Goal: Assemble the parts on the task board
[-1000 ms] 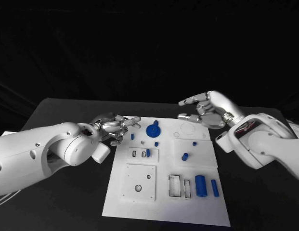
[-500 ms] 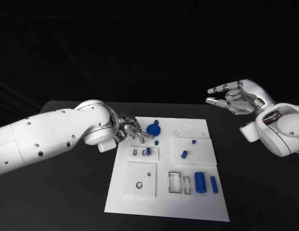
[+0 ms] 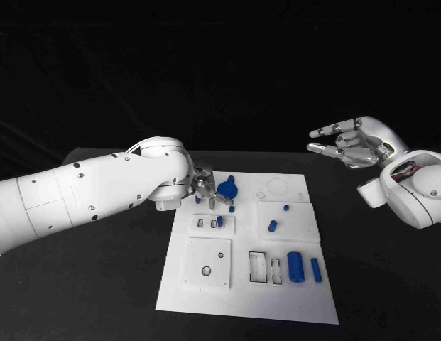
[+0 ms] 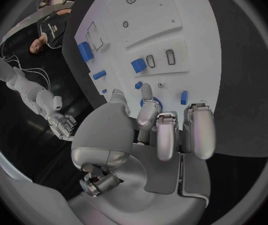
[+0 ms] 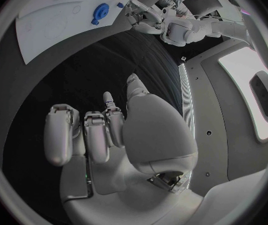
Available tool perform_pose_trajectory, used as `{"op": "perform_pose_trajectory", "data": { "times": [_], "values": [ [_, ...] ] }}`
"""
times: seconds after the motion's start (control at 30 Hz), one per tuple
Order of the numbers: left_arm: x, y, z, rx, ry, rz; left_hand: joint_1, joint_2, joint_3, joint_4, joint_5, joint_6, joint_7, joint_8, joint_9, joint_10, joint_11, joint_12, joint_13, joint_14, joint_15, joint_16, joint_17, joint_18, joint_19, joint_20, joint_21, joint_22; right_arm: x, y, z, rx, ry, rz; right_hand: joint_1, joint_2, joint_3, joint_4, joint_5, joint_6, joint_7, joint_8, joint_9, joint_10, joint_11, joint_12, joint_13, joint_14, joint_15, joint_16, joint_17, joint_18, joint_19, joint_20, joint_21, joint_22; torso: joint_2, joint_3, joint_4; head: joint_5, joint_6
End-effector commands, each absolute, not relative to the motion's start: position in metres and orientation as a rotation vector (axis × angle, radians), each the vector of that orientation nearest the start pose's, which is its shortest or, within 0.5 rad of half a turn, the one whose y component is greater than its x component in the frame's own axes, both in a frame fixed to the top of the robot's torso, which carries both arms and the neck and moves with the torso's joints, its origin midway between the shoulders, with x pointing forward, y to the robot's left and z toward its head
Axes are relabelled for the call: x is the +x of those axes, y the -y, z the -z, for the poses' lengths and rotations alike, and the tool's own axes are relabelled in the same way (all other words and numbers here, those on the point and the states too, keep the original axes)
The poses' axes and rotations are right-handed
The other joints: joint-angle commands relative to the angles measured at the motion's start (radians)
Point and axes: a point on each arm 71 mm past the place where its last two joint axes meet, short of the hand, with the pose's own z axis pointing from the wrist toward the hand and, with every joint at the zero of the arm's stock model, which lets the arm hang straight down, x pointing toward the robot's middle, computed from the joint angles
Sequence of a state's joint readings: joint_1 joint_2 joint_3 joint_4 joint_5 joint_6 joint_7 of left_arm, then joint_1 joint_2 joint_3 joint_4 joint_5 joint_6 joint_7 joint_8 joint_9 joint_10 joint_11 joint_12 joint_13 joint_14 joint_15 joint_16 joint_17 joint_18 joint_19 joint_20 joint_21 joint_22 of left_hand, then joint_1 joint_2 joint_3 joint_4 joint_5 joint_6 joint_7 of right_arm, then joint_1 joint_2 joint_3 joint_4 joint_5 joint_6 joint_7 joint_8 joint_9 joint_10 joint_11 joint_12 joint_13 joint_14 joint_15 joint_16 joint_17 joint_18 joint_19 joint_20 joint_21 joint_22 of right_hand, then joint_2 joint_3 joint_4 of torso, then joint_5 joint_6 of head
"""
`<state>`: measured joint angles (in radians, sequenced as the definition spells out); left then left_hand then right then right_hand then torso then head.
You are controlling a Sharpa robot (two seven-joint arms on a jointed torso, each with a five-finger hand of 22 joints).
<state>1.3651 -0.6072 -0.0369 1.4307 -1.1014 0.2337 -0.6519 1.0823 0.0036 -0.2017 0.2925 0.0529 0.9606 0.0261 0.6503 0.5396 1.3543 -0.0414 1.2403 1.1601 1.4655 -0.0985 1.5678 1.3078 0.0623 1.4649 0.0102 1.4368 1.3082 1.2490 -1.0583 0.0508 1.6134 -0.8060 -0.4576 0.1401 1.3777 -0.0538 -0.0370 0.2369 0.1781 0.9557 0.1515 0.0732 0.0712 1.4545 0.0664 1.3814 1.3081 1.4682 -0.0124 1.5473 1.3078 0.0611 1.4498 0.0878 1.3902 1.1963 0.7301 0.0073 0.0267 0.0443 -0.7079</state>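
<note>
Reaching in over the far left corner of the task board [image 3: 246, 284], the left hand [image 3: 204, 189] hangs with its fingers pointed down and slightly apart, holding nothing, just beside the round blue part [image 3: 226, 190]. More blue parts lie along the board's right side, a thick cylinder [image 3: 296, 268] and a thinner peg [image 3: 315, 271] side by side. Well off the board, the right hand [image 3: 351, 143] is raised, fingers loosely curled and empty.
</note>
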Motion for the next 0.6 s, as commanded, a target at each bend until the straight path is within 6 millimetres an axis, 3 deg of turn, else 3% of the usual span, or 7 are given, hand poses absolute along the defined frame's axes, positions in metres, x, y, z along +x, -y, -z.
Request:
{"op": "perform_pose_trajectory", "data": {
  "times": [0.03,0.6],
  "values": [
    [0.513,-0.127,0.155,0.084,-2.301,0.259,-0.007,0.008,-0.007,-0.001,-0.006,-0.009,0.001,0.008,0.005,0.003,-0.001,0.003,0.001,0.105,-0.005,0.003,0.263,-0.017,0.042,-0.008,0.004,0.022,0.483,0.284,0.11,0.423,-1.431,-0.978,-0.001,0.009,0.001,-0.006,0.006,0.009,0.001,0.004,0.0,-0.006,-0.001,-0.007,0.127,0.091,-0.001,-0.004,0.219,0.011,-0.007,-0.001,-0.004,-0.001,0.001,-0.0019,0.0018,0.001,-0.002],
    [0.515,-0.115,0.17,0.124,-2.357,0.225,0.008,0.03,-0.01,-0.003,-0.006,-0.024,0.001,0.02,0.027,0.002,-0.001,0.003,0.002,0.105,-0.005,0.003,0.263,-0.017,0.042,-0.008,0.006,0.026,0.485,0.283,0.111,0.42,-1.438,-0.975,-0.001,0.012,-0.003,-0.01,0.02,0.009,0.0,0.004,0.0,-0.006,-0.002,-0.007,0.126,0.091,-0.001,-0.005,0.218,0.012,-0.008,-0.002,-0.005,-0.003,0.002,-0.0049,-0.0014,0.007,-0.012]
  ]
}}
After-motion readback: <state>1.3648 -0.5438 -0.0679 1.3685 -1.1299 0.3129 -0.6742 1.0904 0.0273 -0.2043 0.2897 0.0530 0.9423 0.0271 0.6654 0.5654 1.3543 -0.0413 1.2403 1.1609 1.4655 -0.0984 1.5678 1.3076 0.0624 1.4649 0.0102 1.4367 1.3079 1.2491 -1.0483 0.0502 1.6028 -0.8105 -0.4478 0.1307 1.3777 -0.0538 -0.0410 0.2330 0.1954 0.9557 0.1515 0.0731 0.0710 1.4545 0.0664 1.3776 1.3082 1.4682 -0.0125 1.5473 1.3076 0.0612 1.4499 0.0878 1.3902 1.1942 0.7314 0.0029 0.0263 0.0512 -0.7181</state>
